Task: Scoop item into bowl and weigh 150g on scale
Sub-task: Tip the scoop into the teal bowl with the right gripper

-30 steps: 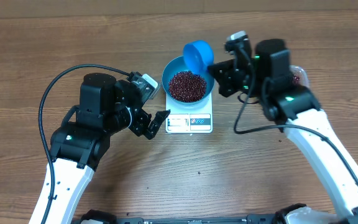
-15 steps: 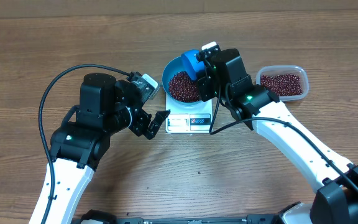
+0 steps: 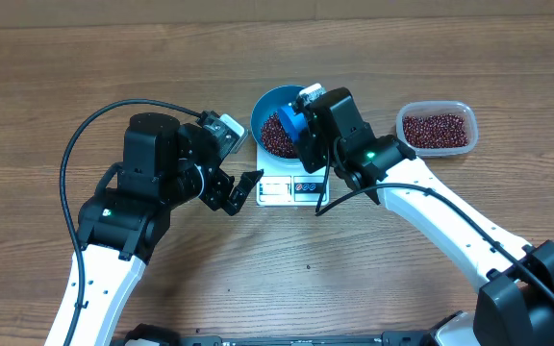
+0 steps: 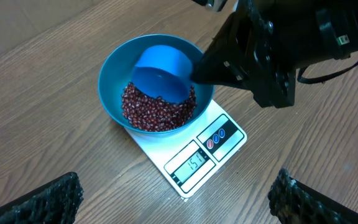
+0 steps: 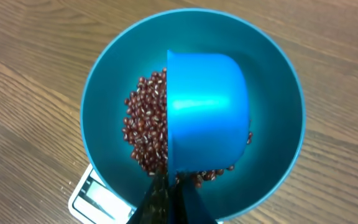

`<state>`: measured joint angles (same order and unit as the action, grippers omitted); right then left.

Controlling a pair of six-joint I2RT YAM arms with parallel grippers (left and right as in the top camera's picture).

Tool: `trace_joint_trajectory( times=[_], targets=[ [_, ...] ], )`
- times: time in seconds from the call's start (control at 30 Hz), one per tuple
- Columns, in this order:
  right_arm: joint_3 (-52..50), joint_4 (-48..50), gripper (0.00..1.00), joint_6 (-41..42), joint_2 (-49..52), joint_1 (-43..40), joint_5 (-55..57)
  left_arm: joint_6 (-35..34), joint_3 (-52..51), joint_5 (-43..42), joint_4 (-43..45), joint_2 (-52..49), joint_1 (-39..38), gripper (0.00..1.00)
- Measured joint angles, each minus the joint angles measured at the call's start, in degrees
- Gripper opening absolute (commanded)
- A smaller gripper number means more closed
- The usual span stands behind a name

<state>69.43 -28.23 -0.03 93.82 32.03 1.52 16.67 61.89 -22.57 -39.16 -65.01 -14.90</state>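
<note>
Beans (image 4: pixel 157 115) fill the blue bowl (image 4: pixel 110 81) on the scale (image 4: pixel 225 127), right gripper (image 5: pixel 174 196) clamped on the scoop (image 5: pixel 207 106) inside it, left gripper (image 3: pixel 241 190) spread wide at the scale's nine o'clock.

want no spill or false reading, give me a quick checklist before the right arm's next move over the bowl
1. bowl seated on scale: ok
2. beans inside bowl, none spilled in view: ok
3. scoop clear of bowl: not ok, tipped inside it over the beans
4. right gripper shut on scoop handle: ok
5. left gripper open, off the scale: ok
6. display reads target: cannot tell, digits blurred
</note>
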Motion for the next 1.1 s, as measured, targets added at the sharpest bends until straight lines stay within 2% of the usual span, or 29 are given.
trace_joint_trajectory(
  times=[0.3, 0.53, 0.83, 1.1],
  targets=[
    [0.02, 0.76, 0.04, 2.43, 0.00, 0.00, -2.64, 0.00, 0.00, 0.00, 0.00, 0.00, 0.00, 1.00],
    [0.02, 2.56, 0.04, 7.56, 0.00, 0.00, -5.64, 0.00, 0.00, 0.00, 0.00, 0.00, 0.00, 1.00],
    [0.02, 7.13, 0.04, 9.62, 0.00, 0.00, -5.81, 0.00, 0.00, 0.00, 0.00, 0.00, 0.00, 0.99],
    [0.02, 7.48, 0.04, 10.21, 0.00, -0.13, -5.81, 0.00, 0.00, 0.00, 0.00, 0.00, 0.00, 0.99]
  ],
)
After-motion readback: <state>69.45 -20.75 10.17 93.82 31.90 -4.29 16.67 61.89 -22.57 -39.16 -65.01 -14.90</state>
